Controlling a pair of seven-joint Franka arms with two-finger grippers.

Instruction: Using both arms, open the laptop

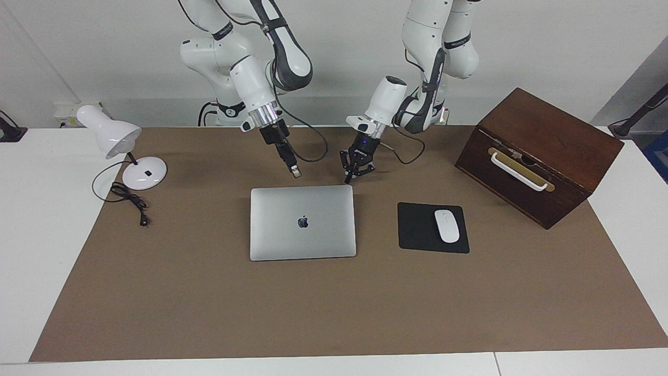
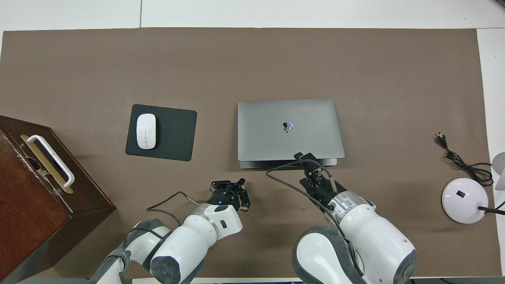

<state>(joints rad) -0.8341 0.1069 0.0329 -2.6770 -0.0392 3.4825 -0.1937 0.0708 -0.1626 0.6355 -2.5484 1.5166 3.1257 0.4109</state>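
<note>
One camera sits high across the table (image 1: 47, 219), facing the robots. The other hangs above their own end, looking steeply down and forward. Both take in the whole brown mat (image 1: 334, 308).

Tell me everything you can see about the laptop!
The laptop is thin, silver-grey and looks like metal, a rectangle with rounded corners and a dark apple logo in the middle of its lid. It is partly open and lies flat on the brown mat, beside the black mouse pad. Nothing rests on it or holds it. The left gripper and the right gripper hang just off its edge nearest the robots, not touching it.
</note>
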